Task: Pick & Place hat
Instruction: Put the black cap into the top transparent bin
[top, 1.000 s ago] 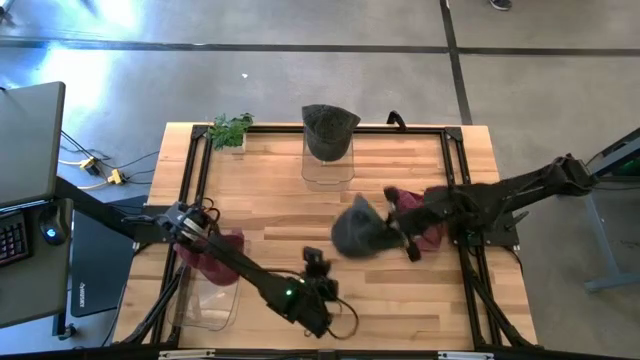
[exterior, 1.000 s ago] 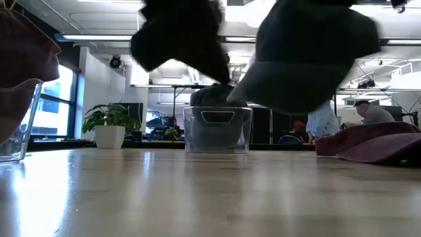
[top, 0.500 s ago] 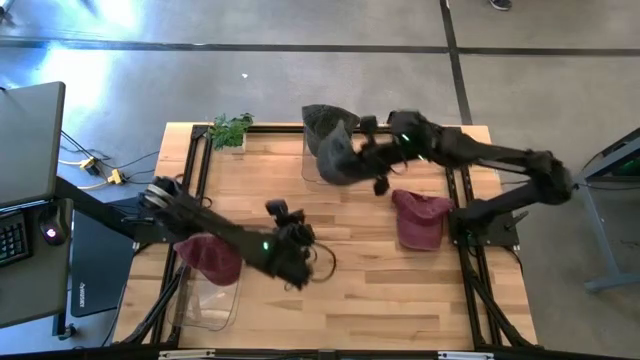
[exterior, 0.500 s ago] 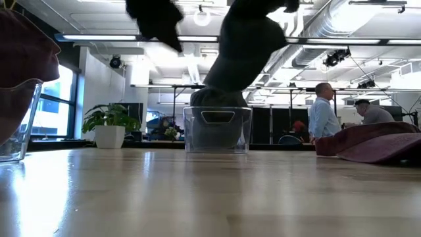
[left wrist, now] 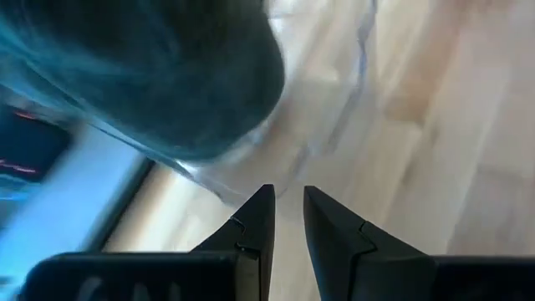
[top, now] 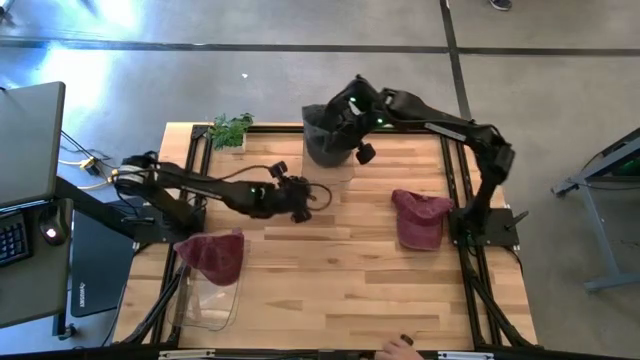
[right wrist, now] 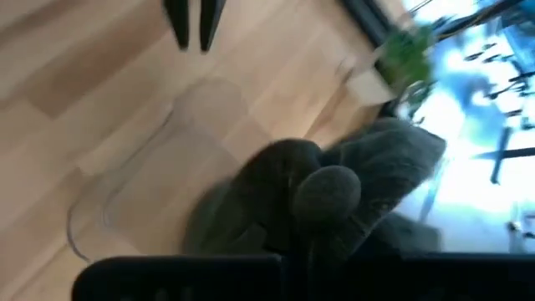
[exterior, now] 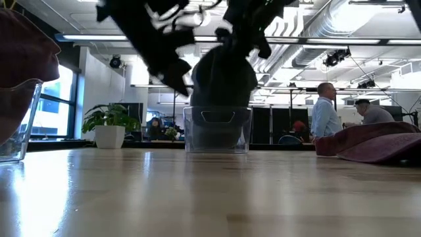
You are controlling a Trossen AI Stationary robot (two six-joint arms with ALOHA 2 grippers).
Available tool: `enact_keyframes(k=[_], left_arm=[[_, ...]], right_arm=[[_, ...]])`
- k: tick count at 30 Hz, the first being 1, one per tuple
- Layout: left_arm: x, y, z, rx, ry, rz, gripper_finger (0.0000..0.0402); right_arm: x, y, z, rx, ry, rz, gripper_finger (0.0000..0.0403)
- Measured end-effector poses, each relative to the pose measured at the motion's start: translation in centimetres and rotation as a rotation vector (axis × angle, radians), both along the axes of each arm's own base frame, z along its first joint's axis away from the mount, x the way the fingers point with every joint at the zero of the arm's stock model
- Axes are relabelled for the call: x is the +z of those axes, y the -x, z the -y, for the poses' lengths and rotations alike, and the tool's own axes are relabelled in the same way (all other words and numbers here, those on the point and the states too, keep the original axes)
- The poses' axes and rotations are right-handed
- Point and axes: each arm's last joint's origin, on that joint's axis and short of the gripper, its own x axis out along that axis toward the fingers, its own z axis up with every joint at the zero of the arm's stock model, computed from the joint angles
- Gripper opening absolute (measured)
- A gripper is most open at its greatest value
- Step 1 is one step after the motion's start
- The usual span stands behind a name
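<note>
Reaching across the back of the table (top: 330,280), the right gripper (top: 345,115) has carried the grey hat (top: 325,135) from mid-table, where it hung a second ago, to the clear bin (top: 328,165) at the far edge, and now holds it over that bin's mouth with its fingers pinched on the soft fabric. From table height, the grey hat (exterior: 222,79) bulges above the clear bin (exterior: 217,130), its lower part inside the rim. The right arm stretches long from its base at the table's right side, elbow bent back toward the edge. The left gripper (top: 298,205) has swung from the near edge up to mid-table, just short of the bin, its fingers (left wrist: 251,230) a narrow gap apart and holding nothing. A maroon cap (top: 418,218) lies flat on the wood at the right; another maroon hat (top: 212,255) sits on a second clear bin (top: 205,300) at the near left. A small potted plant (top: 232,130) stands at the far left corner.
</note>
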Motion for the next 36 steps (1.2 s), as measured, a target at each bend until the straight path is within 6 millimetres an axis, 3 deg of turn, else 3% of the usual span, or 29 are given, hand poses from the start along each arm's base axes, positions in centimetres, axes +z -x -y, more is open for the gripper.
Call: enact_keyframes(k=[7,15,25,31,36], left_arm=[[-1.3,0.4,-2.4,-0.005,0.058,0.085,0.0060],[-1.5,0.6,-2.1,0.054,0.069,0.097,0.0060],[-1.8,1.1,0.4,0.098,0.011,0.084,0.0060],[-1.7,1.3,1.5,0.101,-0.038,0.090,0.0060],[-1.7,1.3,1.4,0.101,-0.039,0.091,0.0060]], right_arm=[[-3.5,-1.0,1.8,-0.006,0.114,-0.132,0.0008],[-4.1,-1.9,2.7,-0.106,0.261,-0.062,0.0006],[-7.3,-1.2,4.1,-0.211,0.329,-0.073,0.0018],[-7.8,-1.3,4.2,-0.258,0.397,-0.066,0.0080],[-5.6,-1.3,3.8,-0.304,0.409,-0.005,0.0161]])
